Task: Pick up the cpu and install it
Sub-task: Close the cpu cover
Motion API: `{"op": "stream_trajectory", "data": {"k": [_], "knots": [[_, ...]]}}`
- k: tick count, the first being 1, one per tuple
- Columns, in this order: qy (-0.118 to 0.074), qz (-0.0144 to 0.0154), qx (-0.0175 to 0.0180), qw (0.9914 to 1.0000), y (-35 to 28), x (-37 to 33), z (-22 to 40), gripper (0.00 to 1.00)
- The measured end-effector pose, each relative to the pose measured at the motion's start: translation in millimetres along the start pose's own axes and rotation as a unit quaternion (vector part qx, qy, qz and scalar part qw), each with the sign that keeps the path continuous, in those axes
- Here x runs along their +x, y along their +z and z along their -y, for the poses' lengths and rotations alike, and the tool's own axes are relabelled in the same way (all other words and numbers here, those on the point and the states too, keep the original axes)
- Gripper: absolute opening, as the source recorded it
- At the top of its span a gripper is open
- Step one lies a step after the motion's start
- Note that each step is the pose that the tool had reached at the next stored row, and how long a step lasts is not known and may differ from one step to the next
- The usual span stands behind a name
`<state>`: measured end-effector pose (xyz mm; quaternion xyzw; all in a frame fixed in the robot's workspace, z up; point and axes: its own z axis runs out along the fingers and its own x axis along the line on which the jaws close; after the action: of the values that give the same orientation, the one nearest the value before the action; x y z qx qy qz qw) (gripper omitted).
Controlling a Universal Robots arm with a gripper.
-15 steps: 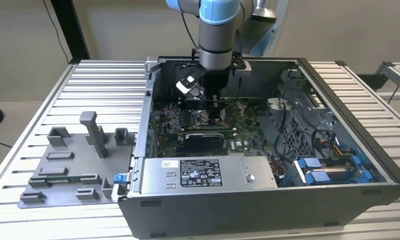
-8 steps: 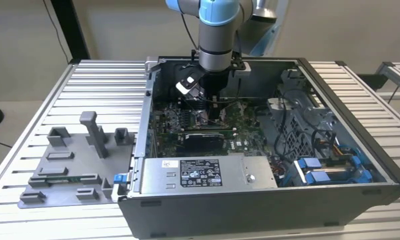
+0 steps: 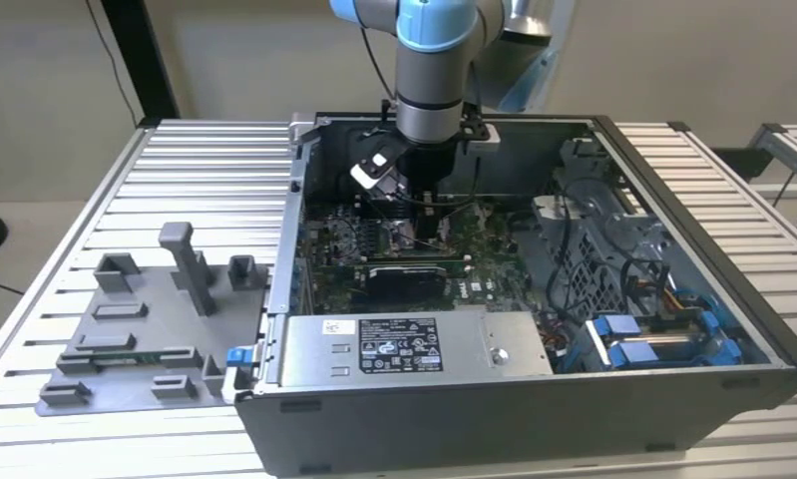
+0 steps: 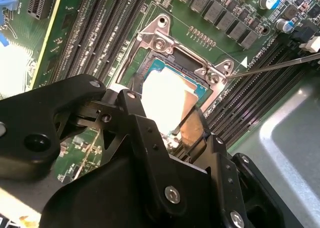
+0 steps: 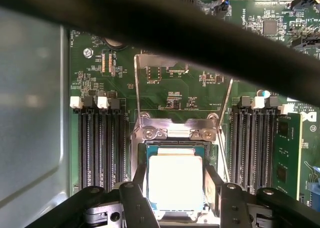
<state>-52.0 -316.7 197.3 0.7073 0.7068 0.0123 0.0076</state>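
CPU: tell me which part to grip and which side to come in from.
Grip the cpu by two opposite edges, coming straight down from above. It is a thin flat square lying level, face up, at the socket frame, so only its edges offer purchase. The two edges facing the memory slots look best, since the frame's screwed bar crowds a third edge.
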Motion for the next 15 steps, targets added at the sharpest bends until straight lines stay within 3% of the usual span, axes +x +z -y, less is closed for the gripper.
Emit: {"op": "stream_trajectory", "data": {"k": [15], "knots": [[0.0, 0.0003, 0.0001, 1.0, 0.9, -1.2, -0.4, 0.0]]}}
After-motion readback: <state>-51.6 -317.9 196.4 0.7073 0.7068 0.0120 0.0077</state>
